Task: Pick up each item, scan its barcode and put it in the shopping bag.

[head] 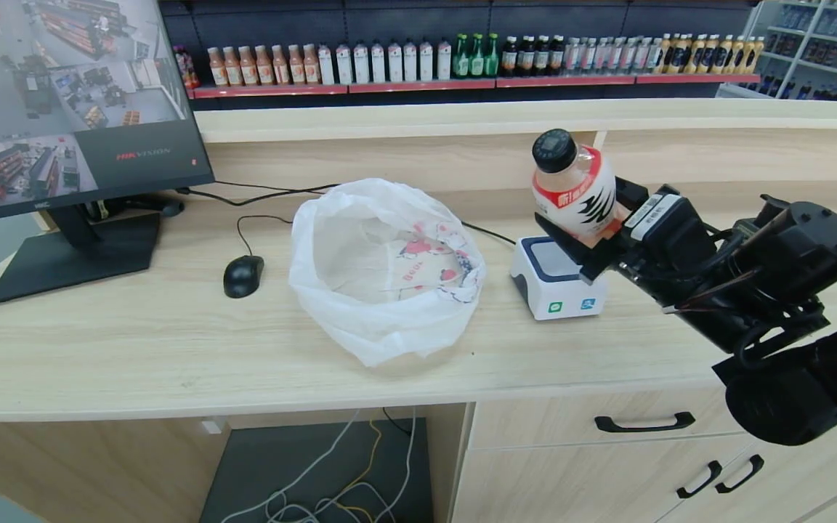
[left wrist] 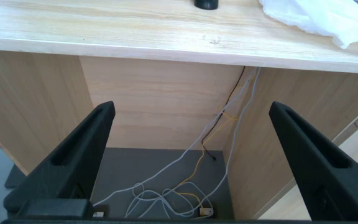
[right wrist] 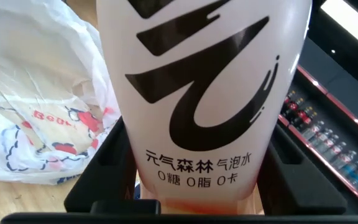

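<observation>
The right gripper (head: 572, 236) has its jaws closed around the lower part of a drink bottle (head: 573, 187), one jaw on each side. The bottle is pale with a black cap, a red and white label and a black pattern, and it is tilted, with its cap up and to the left. It is held in the air just above the barcode scanner (head: 556, 287), a small white box that sits on the tabletop (head: 135, 341) right of the middle.

The shopping bag (head: 382, 290) is just left of the scanner. It is white thin plastic with red print, it lies on the tabletop and its mouth is open upward.

Left of the bag there is a black mouse (head: 243, 276), and farther left a monitor (head: 62, 94) on its stand.

The left gripper (left wrist: 191, 124) is low, in front of the open space under the tabletop where loose cables (left wrist: 185, 180) lie. Its jaws are wide apart and hold nothing.
</observation>
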### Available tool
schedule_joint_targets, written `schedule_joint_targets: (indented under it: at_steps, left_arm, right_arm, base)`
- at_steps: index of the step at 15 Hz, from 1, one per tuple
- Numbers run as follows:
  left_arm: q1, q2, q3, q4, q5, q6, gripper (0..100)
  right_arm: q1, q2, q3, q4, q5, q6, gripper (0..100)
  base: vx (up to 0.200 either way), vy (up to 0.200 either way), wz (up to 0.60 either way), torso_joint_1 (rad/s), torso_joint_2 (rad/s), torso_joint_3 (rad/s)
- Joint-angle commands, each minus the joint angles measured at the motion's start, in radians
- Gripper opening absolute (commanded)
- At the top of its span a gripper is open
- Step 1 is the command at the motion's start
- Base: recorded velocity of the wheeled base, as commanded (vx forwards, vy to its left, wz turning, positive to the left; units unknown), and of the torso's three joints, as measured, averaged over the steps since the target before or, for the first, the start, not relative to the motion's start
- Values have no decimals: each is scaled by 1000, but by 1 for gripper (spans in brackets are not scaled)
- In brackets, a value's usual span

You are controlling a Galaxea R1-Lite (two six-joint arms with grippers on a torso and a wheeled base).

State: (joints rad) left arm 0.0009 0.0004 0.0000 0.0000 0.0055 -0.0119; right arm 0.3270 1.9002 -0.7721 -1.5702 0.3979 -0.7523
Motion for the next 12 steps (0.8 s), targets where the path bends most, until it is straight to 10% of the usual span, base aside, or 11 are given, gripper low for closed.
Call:
schedule_joint_targets:
  at_steps: [1,12]
  left_arm:
    - [1,0,0,0,1,0,100]
    - [1,0,0,0,1,0,100]
  right_arm:
    - [-5,49,-26,-1,18,13,0]
    - [-143,132,-104,-1,236,-59,0]
  base:
    - [0,0,0,0,0,0]
    - [0,0,0,0,0,0]
